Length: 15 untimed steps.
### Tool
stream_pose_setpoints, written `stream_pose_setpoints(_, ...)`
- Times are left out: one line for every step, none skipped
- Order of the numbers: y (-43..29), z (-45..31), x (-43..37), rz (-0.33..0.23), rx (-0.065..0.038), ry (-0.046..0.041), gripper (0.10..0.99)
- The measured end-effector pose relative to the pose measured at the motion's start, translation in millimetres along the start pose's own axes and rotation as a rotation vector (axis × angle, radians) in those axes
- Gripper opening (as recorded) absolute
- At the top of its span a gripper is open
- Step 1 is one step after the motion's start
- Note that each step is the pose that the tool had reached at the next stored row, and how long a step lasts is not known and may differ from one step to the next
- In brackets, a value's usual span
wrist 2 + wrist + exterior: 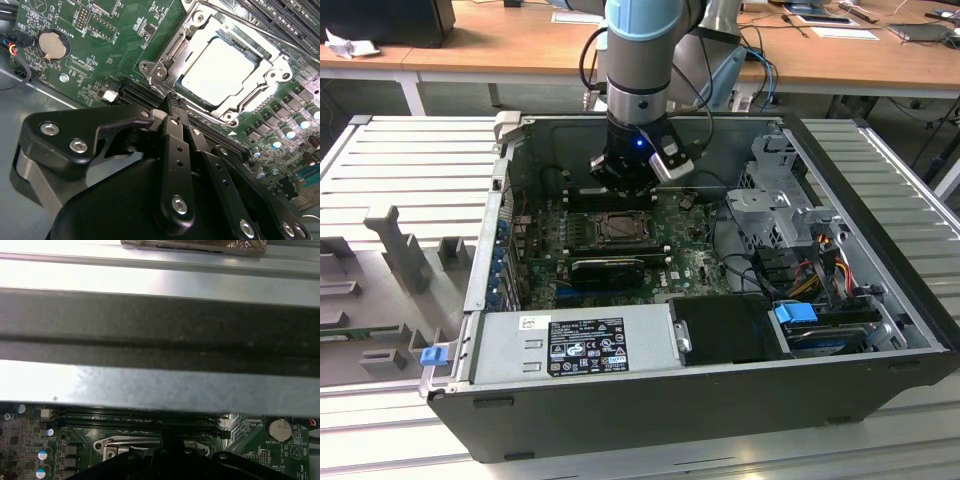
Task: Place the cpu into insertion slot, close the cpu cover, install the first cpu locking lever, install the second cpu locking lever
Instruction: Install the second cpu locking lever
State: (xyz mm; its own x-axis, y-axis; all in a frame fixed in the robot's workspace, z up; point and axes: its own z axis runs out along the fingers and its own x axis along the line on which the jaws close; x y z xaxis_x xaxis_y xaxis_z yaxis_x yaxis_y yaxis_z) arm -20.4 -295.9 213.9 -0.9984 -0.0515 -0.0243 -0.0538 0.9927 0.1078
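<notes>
In the second wrist view the pale silvery cpu (217, 67) lies flat in the insertion slot (620, 229). The cpu cover (161, 66), a metal frame with a square window, lies down around the chip. A thin metal lever rod (260, 31) runs along the socket's far side. My gripper (173, 99) is shut with nothing between its black fingers, and its tip hangs just off the cover's near corner. In the exterior view the gripper (625, 182) hovers directly behind and above the socket. The socket frame (112, 446) also shows in the first wrist view.
The motherboard (695, 262) lies inside an open tower case (880, 215). A coin battery (52, 45) and black card slots (142, 95) sit near the socket. A power supply (570, 340) fills the case's front, with a drive cage (785, 205) and cables on the exterior view's right.
</notes>
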Motion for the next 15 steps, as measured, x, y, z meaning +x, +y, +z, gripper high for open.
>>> stream_pose_setpoints(-0.2,0.0,0.0,0.000,0.000,0.0000,0.106)
stream_pose_setpoints(-0.4,0.0,0.0,0.000,0.000,0.0000,0.106)
stream_pose_setpoints(-1.1,-0.2,0.0,0.000,0.000,0.0001,0.106)
stream_pose_setpoints(-2.3,-0.3,0.1,0.000,0.000,0.0000,0.106)
stream_pose_setpoints(-3.7,-0.4,0.2,0.000,0.000,0.0000,0.106)
stream_pose_setpoints(-4.6,-0.5,0.2,0.000,0.000,0.0000,0.106)
stream_pose_setpoints(-5.2,-0.6,0.3,0.000,0.000,0.0000,0.106)
stream_pose_setpoints(-6.6,-0.7,0.3,0.000,0.000,0.0000,0.106)
stream_pose_setpoints(-7.5,-0.8,0.4,0.000,0.000,0.0000,0.106)
stream_pose_setpoints(-8.3,-0.9,0.4,0.000,0.000,0.0000,0.106)
stream_pose_setpoints(-9.0,-1.0,0.5,0.000,0.000,0.0000,0.106)
stream_pose_setpoints(-9.1,-1.0,0.5,0.000,0.000,-0.0001,0.106)
stream_pose_setpoints(-9.2,-1.6,0.5,0.000,0.000,0.0001,0.106)
stream_pose_setpoints(-9.2,-3.3,0.4,0.000,0.000,0.0000,0.106)
stream_pose_setpoints(-9.2,-3.9,0.4,0.000,0.000,0.0000,0.106)
